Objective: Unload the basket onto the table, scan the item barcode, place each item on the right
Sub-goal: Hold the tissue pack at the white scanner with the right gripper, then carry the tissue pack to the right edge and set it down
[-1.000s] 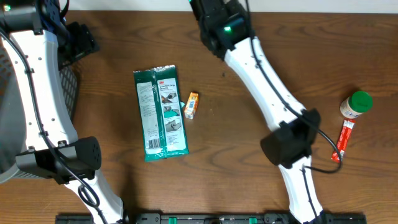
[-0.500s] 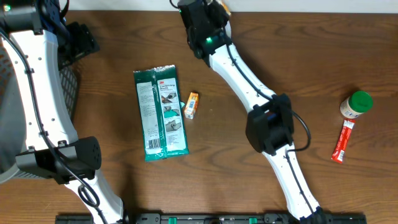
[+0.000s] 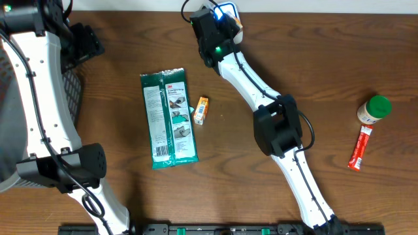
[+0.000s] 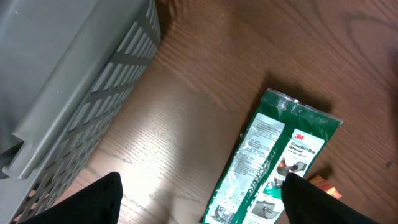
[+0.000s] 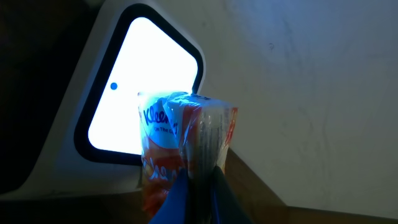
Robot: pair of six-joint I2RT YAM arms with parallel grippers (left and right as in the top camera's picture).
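The right claw [image 3: 221, 19], top centre overhead, is pinched on a tissue pack [image 3: 235, 19] — the left arm [image 3: 39, 98] is well apart. Right wrist view: the pack stands upright above the claw, just in front of the lit scanner window [image 5: 143, 93] — upper left.

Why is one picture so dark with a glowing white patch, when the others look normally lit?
Right wrist view: the lit white scanner window overexposes, leaving its surroundings dim and tinting the clear-wrapped Kleenex tissue pack blue. Left wrist view: soft glare on the brown wooden table. Overhead view: even light, sharp.
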